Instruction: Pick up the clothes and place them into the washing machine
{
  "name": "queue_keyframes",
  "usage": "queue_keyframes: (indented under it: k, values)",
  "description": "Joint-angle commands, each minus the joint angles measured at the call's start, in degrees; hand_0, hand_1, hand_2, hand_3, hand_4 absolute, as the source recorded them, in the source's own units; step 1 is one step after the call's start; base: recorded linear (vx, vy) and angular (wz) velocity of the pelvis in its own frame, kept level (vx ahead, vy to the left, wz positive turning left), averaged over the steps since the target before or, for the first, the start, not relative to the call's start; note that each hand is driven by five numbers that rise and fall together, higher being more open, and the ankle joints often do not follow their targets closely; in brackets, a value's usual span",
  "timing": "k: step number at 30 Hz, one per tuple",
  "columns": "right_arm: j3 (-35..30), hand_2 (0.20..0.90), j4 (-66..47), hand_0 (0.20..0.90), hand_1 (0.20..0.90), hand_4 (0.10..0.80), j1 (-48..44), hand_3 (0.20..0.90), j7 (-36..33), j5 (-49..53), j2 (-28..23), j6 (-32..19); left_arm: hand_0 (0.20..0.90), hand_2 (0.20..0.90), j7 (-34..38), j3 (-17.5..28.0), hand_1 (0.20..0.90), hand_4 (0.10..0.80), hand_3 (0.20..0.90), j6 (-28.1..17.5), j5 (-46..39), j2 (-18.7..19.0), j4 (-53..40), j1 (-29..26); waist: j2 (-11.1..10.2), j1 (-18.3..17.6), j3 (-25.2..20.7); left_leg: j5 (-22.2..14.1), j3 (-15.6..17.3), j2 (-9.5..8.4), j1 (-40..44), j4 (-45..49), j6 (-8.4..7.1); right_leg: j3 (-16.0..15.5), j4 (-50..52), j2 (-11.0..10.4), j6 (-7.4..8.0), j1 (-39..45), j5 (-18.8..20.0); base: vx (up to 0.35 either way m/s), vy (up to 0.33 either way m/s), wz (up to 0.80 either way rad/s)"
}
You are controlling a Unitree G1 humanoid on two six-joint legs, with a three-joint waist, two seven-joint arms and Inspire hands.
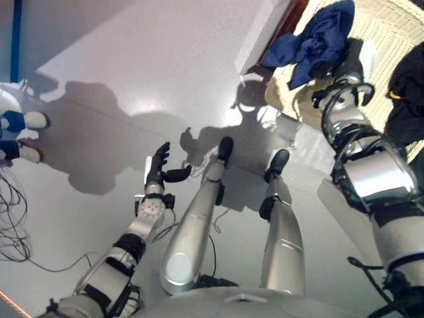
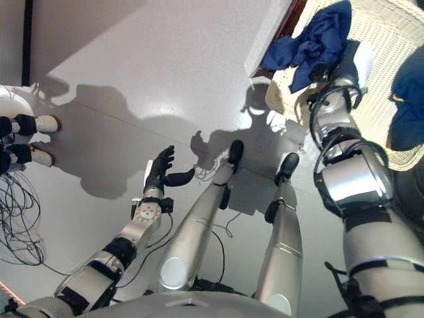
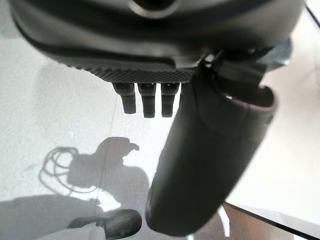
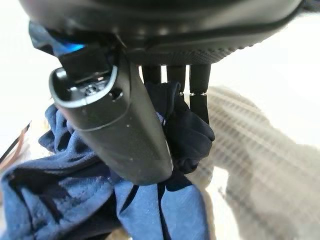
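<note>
Blue cloth (image 1: 311, 43): no print or label can be read.
Wicker basket (image 1: 391, 40): no lettering is seen.
Floor (image 1: 165, 66): no signs or numbers are seen.
Hands: no markings can be made out.

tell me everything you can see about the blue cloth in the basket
The blue cloth is a crumpled, soft-looking garment in mid to dark blue, heaped on the left rim of the pale woven basket, one fold hanging over the edge. The right hand is at it, fingers reaching into its folds; whether they grip is unclear.

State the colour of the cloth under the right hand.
Blue cloth, clearest in the right wrist view.
</note>
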Motion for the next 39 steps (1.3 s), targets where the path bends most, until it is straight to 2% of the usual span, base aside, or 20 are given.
queue_keyframes:
  k: [1,4,6,7,11,14,24,29,36,39]
  values:
    - [-2.87,0.3,-11.69,0.3,0.3,0.4,3.37,0.3,-2.9,9.45,-0.01,-8.29,0.9,0.9,2.73,-0.32,0.9,0.8,0.9,-1.61,-1.04,-0.29,3.45,2.33,4.34,-2.85,-0.79,3.24,-1.14,-2.42,2.25,-7.47,-1.99,3.35,2.79,-0.51,3.55,8.13,-6.67,-0.011,0.117,-0.28]
    - [-7.93,0.3,-20.84,0.3,0.3,0.4,8.27,0.3,-2.08,14.94,2.0,-12.0,0.9,0.9,2.07,-0.62,0.9,0.8,0.9,-1.66,-1.71,-1.26,6.16,3.06,5.07,-4.23,-1.49,3.93,0.07,-2.52,4.76,-9.82,-2.08,4.85,0.51,-0.46,4.06,9.62,-5.6,0.007,0.111,-0.35]
    - [-9.23,0.3,-21.48,0.3,0.3,0.4,9.4,0.3,-2.15,15.75,2.25,-13.04,0.9,0.9,1.74,-0.93,0.9,0.8,0.9,-1.7,-1.83,-1.54,6.97,3.33,5.32,-4.34,-1.82,3.95,0.4,-2.43,5.58,-10.33,-2.04,5.13,-0.15,-0.53,4.18,10.13,-5.4,0.02,0.061,-0.37]
    - [-11.55,0.3,-25.2,0.3,0.3,0.4,11.74,0.3,-1.82,17.36,3.52,-15.12,0.9,0.9,1.2,-0.96,0.9,0.8,0.9,-1.81,-2.18,-2.17,8.53,3.86,5.86,-5.01,-2.45,3.95,1.19,-2.44,7.01,-11.01,-1.9,5.86,-0.99,-0.63,4.36,10.91,-5.02,0.023,0.062,-0.28]
    - [-14.33,0.3,-31.69,0.3,0.3,0.4,15.48,0.3,-2.28,17.33,4.68,-17.31,0.9,0.9,0.46,-0.62,0.9,0.8,0.9,-1.97,-2.85,-2.92,10.57,4.54,6.29,-6.16,-3.01,4.02,2.07,-2.32,8.74,-12.03,-1.61,7.01,-1.79,-0.52,4.41,11.65,-4.44,0.013,0.036,-0.2]
    - [-18.36,0.3,-36.89,0.3,0.3,0.4,19.35,0.3,-3.32,18.35,7.62,-20.37,0.9,0.9,-0.72,-0.53,0.9,0.8,0.9,-2.32,-3.69,-3.87,12.01,5.71,6.99,-7.31,-3.51,4.11,2.92,-2.17,10.34,-12.96,-1.38,7.68,-2.23,-0.22,4.33,12.2,-4.26,0.014,0.017,-0.2]
    - [-30.55,0.3,-35.8,0.3,0.3,0.4,17.58,0.3,-5.35,29.28,10.69,-28.52,0.9,0.9,-2.72,-2.33,0.9,0.8,0.9,-2.09,-4.99,-6.5,15.09,7.96,9.6,-8.18,-5.25,4.38,3.85,-2.22,14.22,-16.31,-1.14,8.99,-2.29,0.53,4.27,13.1,-4.72,0.025,0.005,-0.2]
    - [-35.61,0.3,-31.33,0.3,0.3,0.4,12.78,0.3,-5.09,36.5,8.2,-30.81,0.9,0.9,-3.72,-3.57,0.9,0.8,0.9,-1.93,-5.18,-7.42,15.28,8.7,11.76,-7.94,-6.41,3.93,4.25,-2.87,14.85,-16.74,-0.95,9.74,-1.76,0.49,4.34,12.63,-5.26,0.038,0.035,-0.05]
    - [-36.7,0.3,-23.1,0.3,0.3,0.4,3.67,0.3,-2.01,45.99,1.07,-31.22,0.9,0.9,-4.45,-4.06,0.9,0.8,0.9,-1.77,-5.63,-7.5,15.17,8.45,13.9,-6.73,-7.29,2.75,5.53,-3.15,13.21,-14.51,-0.91,11.32,-0.58,0.63,4.16,9.94,-5.19,0.021,0.023,-0.14]
    - [-36.11,0.3,-20.32,0.3,0.3,0.4,0.17,0.3,-1.22,49.4,-1.13,-31.7,0.9,0.9,-4.56,-3.9,0.9,0.8,0.9,-1.65,-5.62,-7.11,15.12,8.1,13.89,-6.18,-7.09,1.39,5.65,-2.81,11.16,-10.98,-0.75,11.8,1.93,1.47,3.63,7.7,-5.99,-0.006,-0.046,-0.17]
